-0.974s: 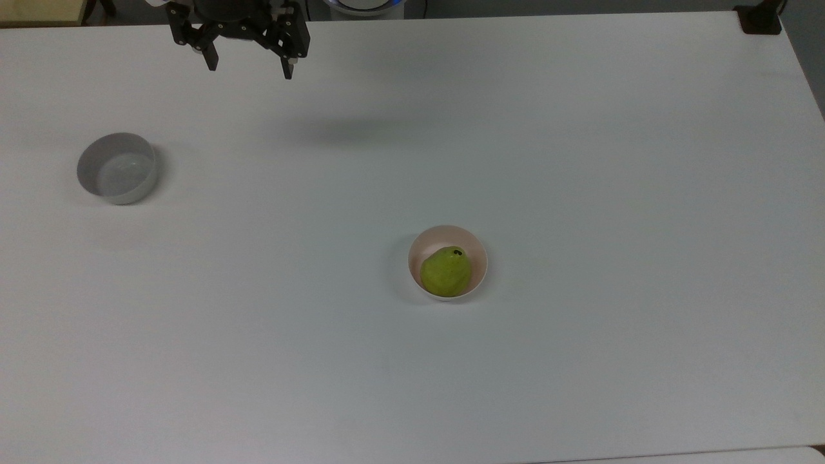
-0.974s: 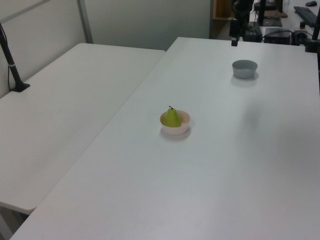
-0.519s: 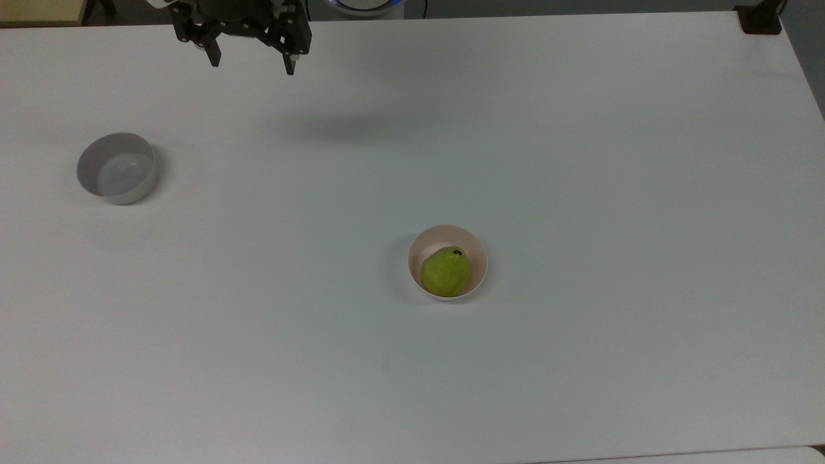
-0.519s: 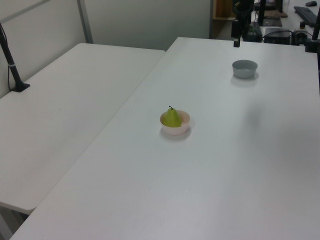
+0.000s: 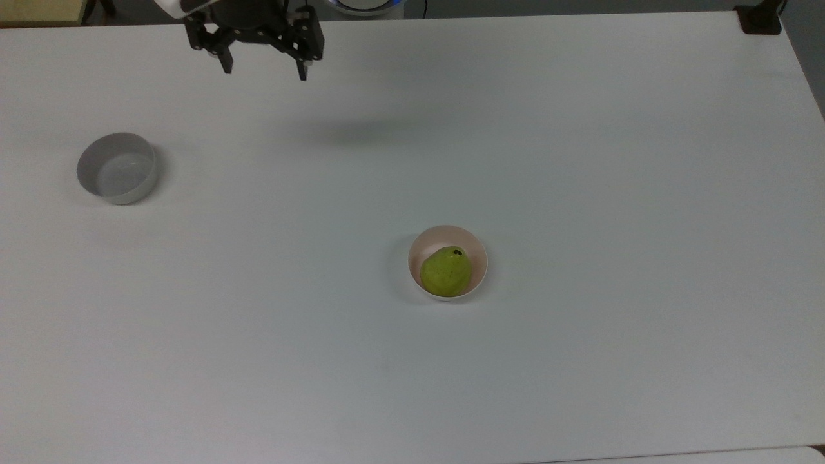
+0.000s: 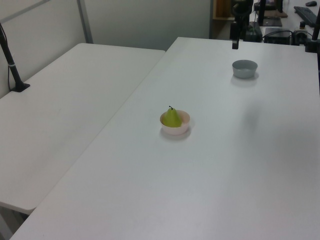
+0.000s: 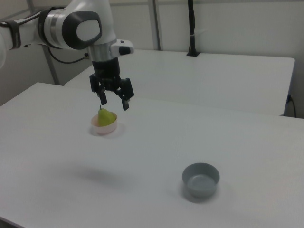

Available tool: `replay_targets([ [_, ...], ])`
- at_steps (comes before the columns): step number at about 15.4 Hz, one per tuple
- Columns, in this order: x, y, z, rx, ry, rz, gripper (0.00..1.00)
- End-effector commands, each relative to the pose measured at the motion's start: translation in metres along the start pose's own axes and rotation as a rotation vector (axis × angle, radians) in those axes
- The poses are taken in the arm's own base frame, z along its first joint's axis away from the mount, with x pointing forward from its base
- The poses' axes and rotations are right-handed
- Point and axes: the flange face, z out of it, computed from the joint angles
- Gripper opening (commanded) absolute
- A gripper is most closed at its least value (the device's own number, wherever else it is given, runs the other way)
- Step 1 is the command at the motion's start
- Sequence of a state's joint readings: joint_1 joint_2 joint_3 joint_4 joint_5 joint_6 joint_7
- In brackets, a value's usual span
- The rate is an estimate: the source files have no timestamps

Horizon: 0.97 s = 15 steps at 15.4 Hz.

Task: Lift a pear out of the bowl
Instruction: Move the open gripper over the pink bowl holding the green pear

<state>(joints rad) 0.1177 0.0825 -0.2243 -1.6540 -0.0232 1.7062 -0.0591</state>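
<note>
In the top view, left to right: the grey bowl, then my tool, spread wide, holding nothing, high over the desk. The pear sits in the pink bowl, well apart; approach, descent and grasp all remain.

We see a smooth, matt white table. The pear has a dull yellow-green skin, faintly speckled. The bowl looks like smooth plastic, pale pink inside. The grey bowl shows a slight sheen. The gripper has matt black fingers; the arm's shell is glossy white.
</note>
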Motion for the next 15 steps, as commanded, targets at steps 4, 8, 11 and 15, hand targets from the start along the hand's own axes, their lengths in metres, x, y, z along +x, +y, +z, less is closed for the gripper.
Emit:
replay_targets([
  [4, 0.044, -0.101, 0.017, 0.019, 0.119, 0.053, 1.00],
  [8, 0.066, -0.158, 0.040, 0.023, 0.203, 0.109, 1.00],
  [11, 0.084, -0.193, 0.057, 0.014, 0.212, 0.104, 1.00],
  [15, 0.100, -0.232, 0.099, -0.004, 0.210, 0.077, 1.00],
])
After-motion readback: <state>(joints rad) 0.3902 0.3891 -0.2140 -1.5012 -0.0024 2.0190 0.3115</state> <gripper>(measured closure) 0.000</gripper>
